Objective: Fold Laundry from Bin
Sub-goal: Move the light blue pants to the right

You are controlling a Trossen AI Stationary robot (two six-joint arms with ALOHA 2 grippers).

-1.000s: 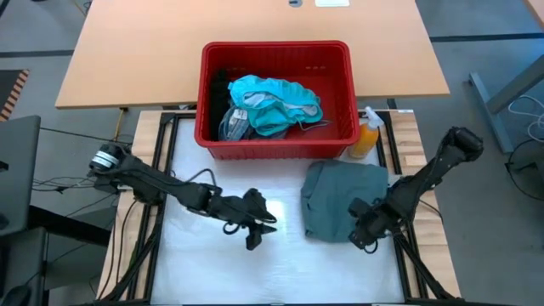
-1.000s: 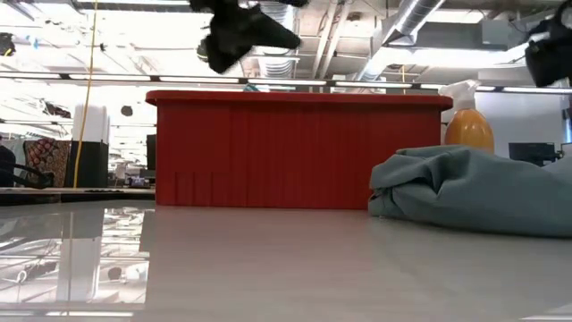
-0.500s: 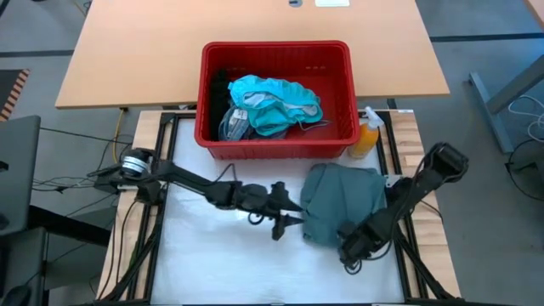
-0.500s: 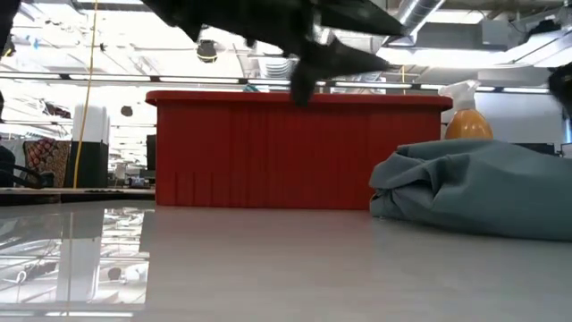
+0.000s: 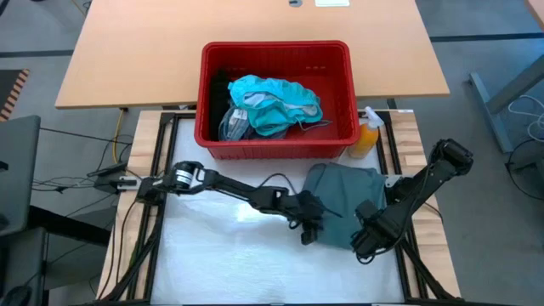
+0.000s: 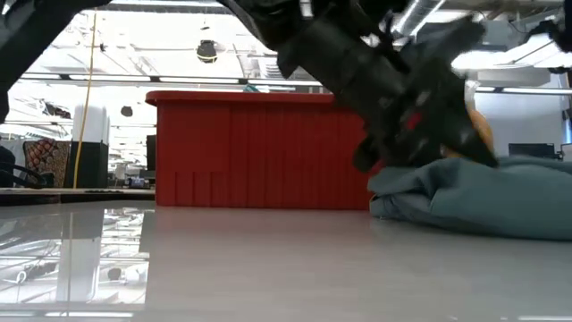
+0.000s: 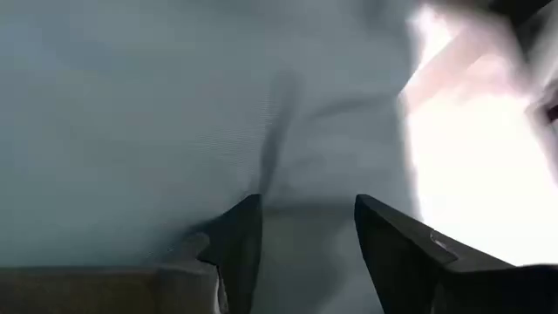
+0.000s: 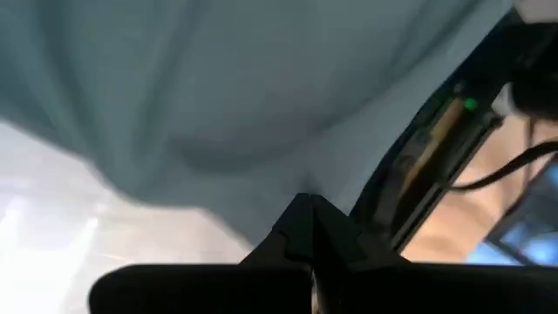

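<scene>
so the grey-green garment [image 5: 344, 204] is lying folded roughly square on the white table [image 5: 221, 263], roughly 3 o'clock from the table's middle and right at 6 o'clock of the red bin [image 5: 276, 140]; the bin sits at 12 o'clock with a bright teal garment [image 5: 276, 102] heaped inside, a black one [image 5: 221, 89] tucked along its 9 o'clock wall, and an orange spray bottle [image 5: 367, 136] just beside its 3 o'clock corner

left gripper [image 5: 310, 231] is stretched way across to the garment's 9 o'clock edge, fingers [image 7: 240, 244] spread apart with the cloth right in front of them; can't tell if it's actually touching yet

right gripper [image 5: 364, 246] is down at the garment's 5 o'clock corner, fingertips pressed together; whether any cloth is pinched between them, can't tell
</scene>
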